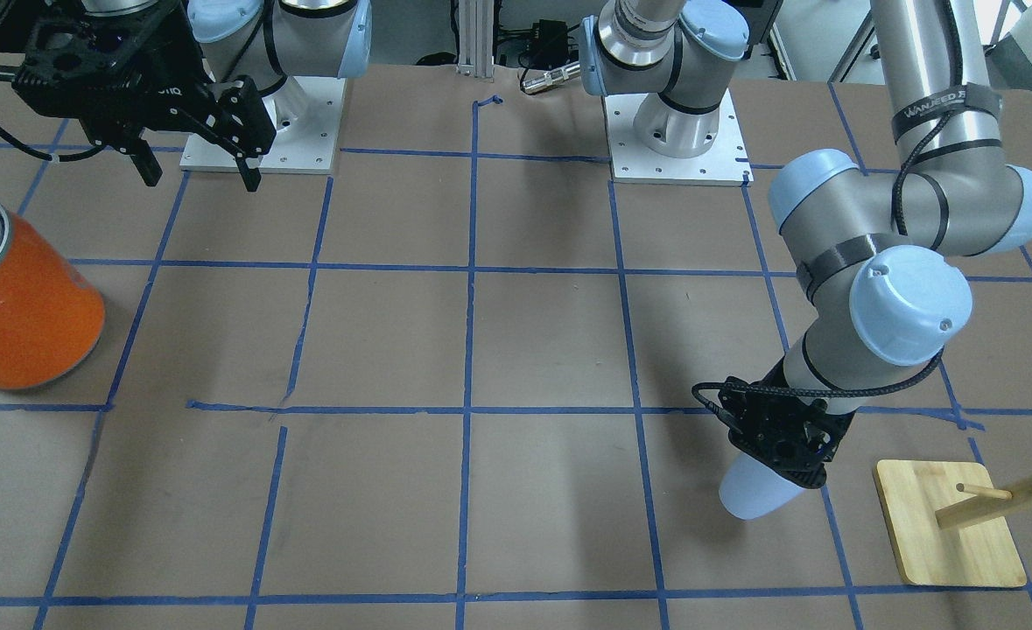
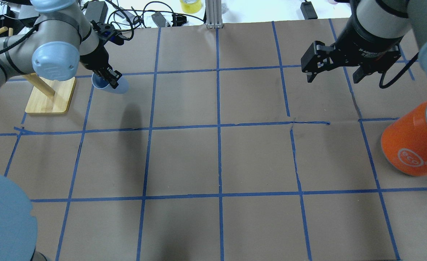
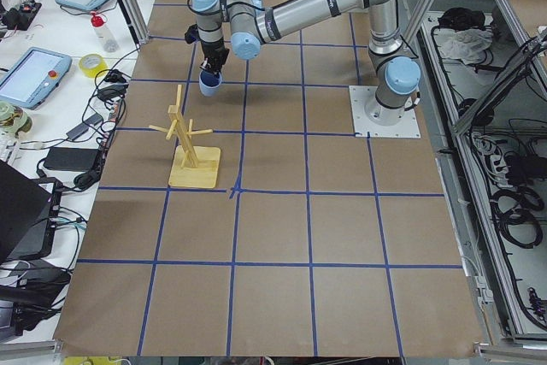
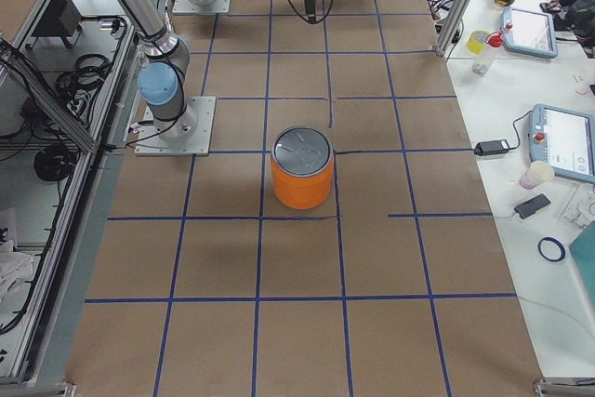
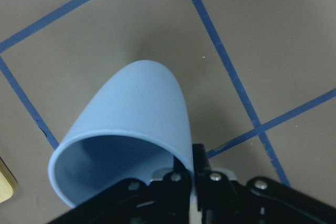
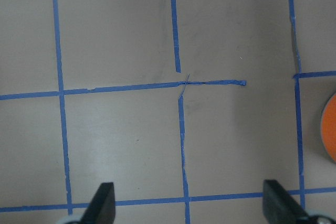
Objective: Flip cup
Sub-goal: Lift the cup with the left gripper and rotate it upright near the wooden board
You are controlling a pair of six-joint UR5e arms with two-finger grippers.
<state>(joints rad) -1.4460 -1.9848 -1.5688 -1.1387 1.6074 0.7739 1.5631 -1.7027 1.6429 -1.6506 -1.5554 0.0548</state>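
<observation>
Your left tool (image 1: 794,472) is clenched on the rim of the small pale blue tapered plastic cup (image 1: 754,496), with one finger inside the mouth and one outside the wall. That is plainest in the left wrist view. You'll find the cup at the lower right of the front-facing view, just beside the flat bamboo base of the wooden peg rack (image 1: 949,525).

What matters is the cup's long axis. It stands about upright, with the open mouth up against the tool and the closed base pointing down and away, toward the brown taped surface (image 1: 551,332). The base is clear of that surface, as you can tell from these views.

The left arm reaches out low with its wrist bent down over the cup. To my eye, you need to lower the cup until the base sits flat before letting go.

Your right tool (image 1: 200,175) hangs released and empty at the upper left, well apart from the cup.
</observation>
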